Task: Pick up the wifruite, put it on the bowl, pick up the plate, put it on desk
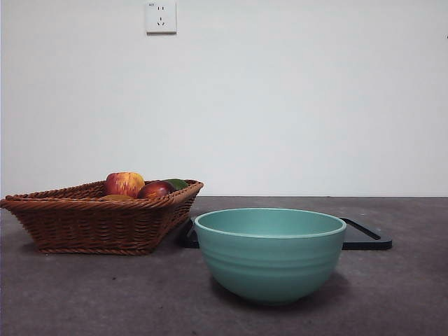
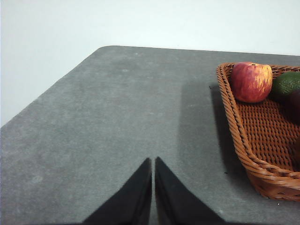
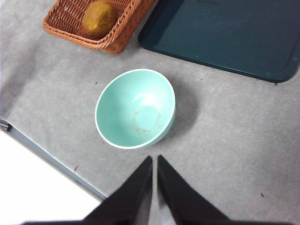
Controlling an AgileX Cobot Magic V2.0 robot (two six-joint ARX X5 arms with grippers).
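While the teal-green bowl (image 1: 270,253) stands empty on the grey desk (image 1: 84,294), nearest the front camera, a wicker basket (image 1: 98,220) sits to its left and a little further back, with a dark flat tray (image 1: 367,236) lying behind the bowl and reaching out to its right. In the basket, the front view shows a red-yellow apple (image 1: 124,183), a dark red fruit (image 1: 155,190) beside it and a slice of something green (image 1: 178,183) behind that. The wifruite (image 3: 99,18), a dull brown oval, lies in a corner of the basket; the right wrist view sees it plainly, whereas from the front only a brownish sliver shows above the wicker rim. Basket rim and tray edge lie just beside each other, and the bowl stands apart from both.

Much of the tray is hidden behind the bowl in the front view, and the right wrist view cuts off its far part and most of the basket. The left wrist view cuts the basket off as well, showing only the apple and parts of a green fruit and a dark red one.

Neither arm appears in the front view. The left gripper (image 2: 153,161) hangs over bare desk beside the basket, jaws pressed together and holding nothing. The right gripper (image 3: 154,161) hovers above the desk just beside the bowl, looking down on it, jaws likewise closed and empty.
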